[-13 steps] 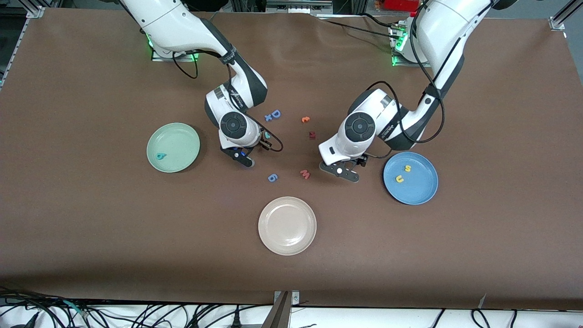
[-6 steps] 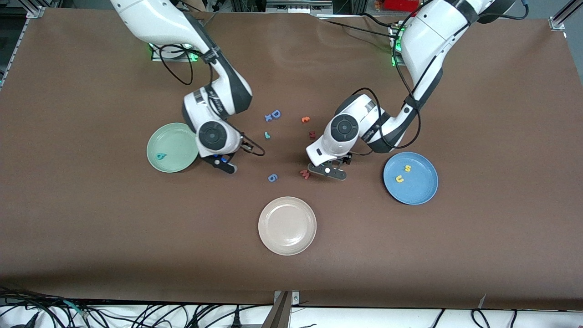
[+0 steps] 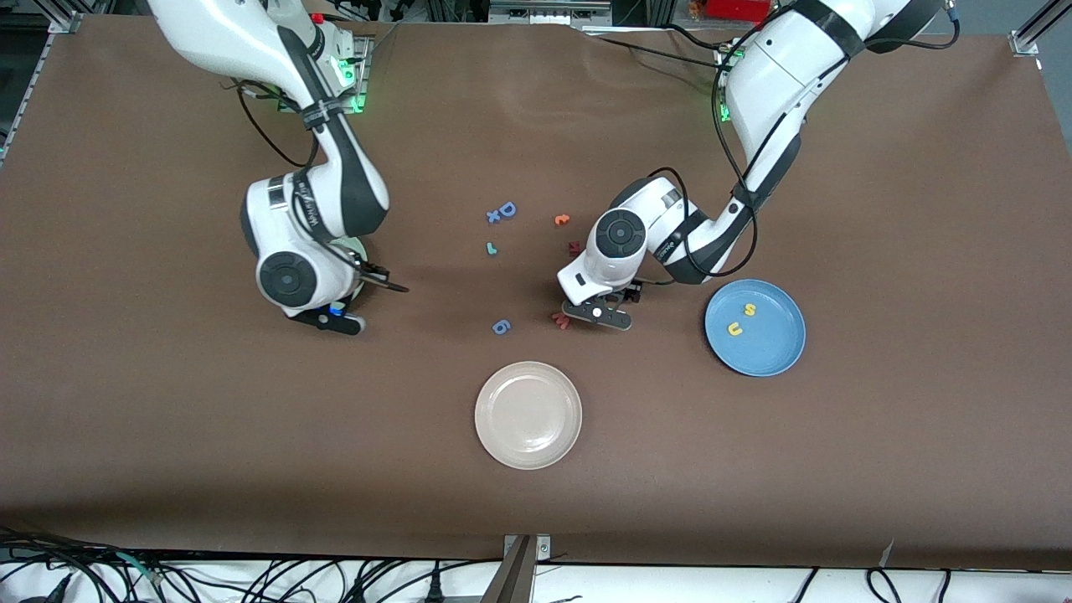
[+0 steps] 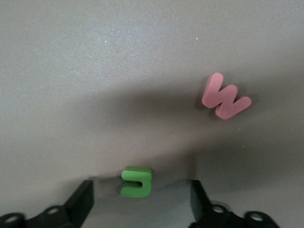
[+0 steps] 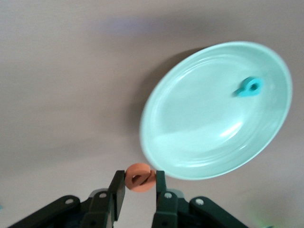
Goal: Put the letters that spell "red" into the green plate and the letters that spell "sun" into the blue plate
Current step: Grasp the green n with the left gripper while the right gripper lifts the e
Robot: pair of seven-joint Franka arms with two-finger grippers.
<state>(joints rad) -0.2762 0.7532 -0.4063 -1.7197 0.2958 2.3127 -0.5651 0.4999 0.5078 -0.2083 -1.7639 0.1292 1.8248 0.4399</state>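
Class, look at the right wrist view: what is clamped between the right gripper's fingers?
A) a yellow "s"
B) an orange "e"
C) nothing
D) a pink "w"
B: the right gripper is shut on the orange "e", beside the green plate.

The brown counter (image 3: pixel 754 469) looks matt and cloth-like. The round mint-green plate (image 5: pixel 199 137) has a smooth, glossy glaze. The small pink foam "w" (image 4: pixel 224 96) and olive-green foam "n" (image 4: pixel 137 181) look soft and matt.

The pink w (image 4: pixel 225 96) lies near the green n (image 4: pixel 137 181); bare table (image 4: pixel 95 71) surrounds the n elsewhere.
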